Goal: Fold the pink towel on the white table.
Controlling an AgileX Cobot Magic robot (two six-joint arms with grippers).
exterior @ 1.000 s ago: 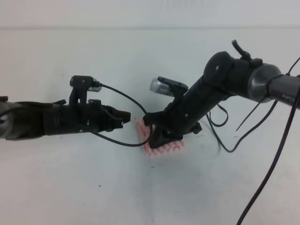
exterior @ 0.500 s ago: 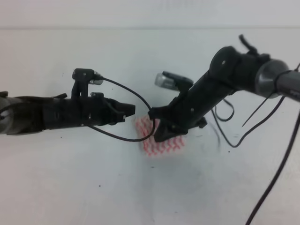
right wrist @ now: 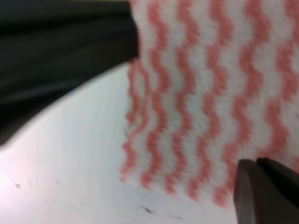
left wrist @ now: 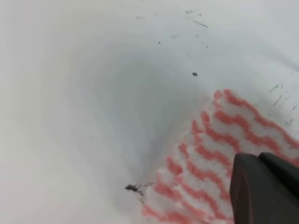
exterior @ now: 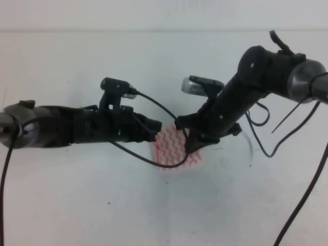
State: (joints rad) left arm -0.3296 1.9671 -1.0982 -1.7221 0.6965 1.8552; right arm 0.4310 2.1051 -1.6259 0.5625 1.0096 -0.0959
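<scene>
in the high view we see the left gripper (exterior: 155, 129), black and slender, reaching in almost level from the left, its tip at the left edge of the pink towel (exterior: 174, 151), a thin cloth with pink-red and white wavy stripes. we cannot tell whether its jaws are apart or together: the tip is a dark mass there, and the left wrist view shows only 1 black finger (left wrist: 264, 189) in the lower right corner, over the cloth (left wrist: 219, 158). behind the tip, the left arm runs long and nearly horizontal toward the left border, with a small camera module standing on top and a black cable looping from it over the towel and back to the arm.

the right gripper (exterior: 190, 143) comes down from the upper right, its arm bent at a bulky black joint and sloping toward the middle. its tip sits over the towel's right part. the right wrist view shows 1 dark finger (right wrist: 266, 191) at the lower right over the striped cloth (right wrist: 201, 107), with the other arm as a black shape at upper left; whether this gripper is clamped or spread we cannot tell.

the towel lies as a small, compact patch on the plain white table (exterior: 102, 205), between the 2 tips, near the middle of the tabletop. its edge looks layered in the right wrist view.
</scene>
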